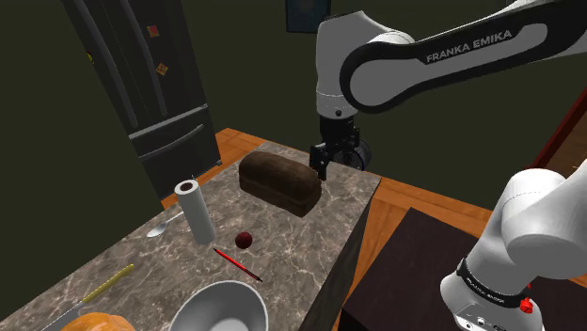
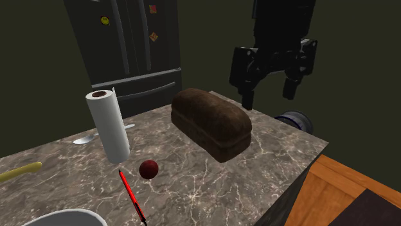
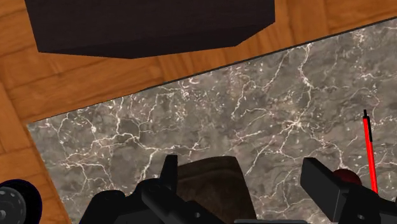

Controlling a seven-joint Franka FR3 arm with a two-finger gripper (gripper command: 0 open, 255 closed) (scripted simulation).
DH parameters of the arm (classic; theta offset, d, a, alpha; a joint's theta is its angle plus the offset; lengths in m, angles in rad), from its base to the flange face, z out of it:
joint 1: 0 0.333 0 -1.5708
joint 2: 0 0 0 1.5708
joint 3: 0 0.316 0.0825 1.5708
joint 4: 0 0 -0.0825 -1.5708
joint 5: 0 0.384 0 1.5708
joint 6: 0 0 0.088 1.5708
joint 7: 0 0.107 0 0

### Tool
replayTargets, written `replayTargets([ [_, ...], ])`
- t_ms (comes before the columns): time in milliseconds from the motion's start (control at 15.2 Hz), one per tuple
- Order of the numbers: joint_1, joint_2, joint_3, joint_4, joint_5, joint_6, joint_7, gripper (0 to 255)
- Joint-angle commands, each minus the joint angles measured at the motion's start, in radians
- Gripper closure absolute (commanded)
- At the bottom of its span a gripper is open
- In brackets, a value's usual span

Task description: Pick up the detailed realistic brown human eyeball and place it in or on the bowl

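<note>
The eyeball [image 1: 245,239] is a small dark red-brown ball lying on the marble counter [image 1: 315,230], between a paper towel roll and a red pen. The second exterior view shows the eyeball [image 2: 148,169] in front of the bread loaf. In the wrist view the eyeball [image 3: 347,175] peeks out beside one finger. The grey bowl [image 1: 218,308] stands at the counter's near end, its rim [image 2: 64,217] at the second exterior view's lower left. My black gripper [image 1: 326,167] [image 2: 267,97] [image 3: 243,175] hangs open above the near end of the loaf, holding nothing, well away from eyeball and bowl.
A dark brown bread loaf [image 1: 279,181] [image 2: 212,122] lies under the gripper. The white paper towel roll [image 1: 195,212] stands upright; a spoon [image 1: 165,226] lies behind it. The red pen [image 1: 237,265] [image 3: 368,156] lies near the bowl. A dark fridge [image 1: 150,75] stands behind.
</note>
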Motion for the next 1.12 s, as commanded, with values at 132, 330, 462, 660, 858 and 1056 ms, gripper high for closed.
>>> replayTargets([
  [132, 0.012, 0.121, 0.05, 0.022, 0.0, 0.116, 0.06, 0],
  [330, 0.019, 0.219, 0.085, 0.056, -0.014, 0.191, 0.11, 0],
  [462, 0.024, 0.287, 0.107, 0.085, -0.031, 0.237, 0.145, 0],
  [660, 0.034, 0.394, 0.134, 0.138, -0.068, 0.297, 0.203, 0],
  [858, 0.05, 0.504, 0.152, 0.204, -0.118, 0.347, 0.265, 0],
  [1056, 0.074, 0.617, 0.159, 0.282, -0.175, 0.383, 0.327, 0],
])
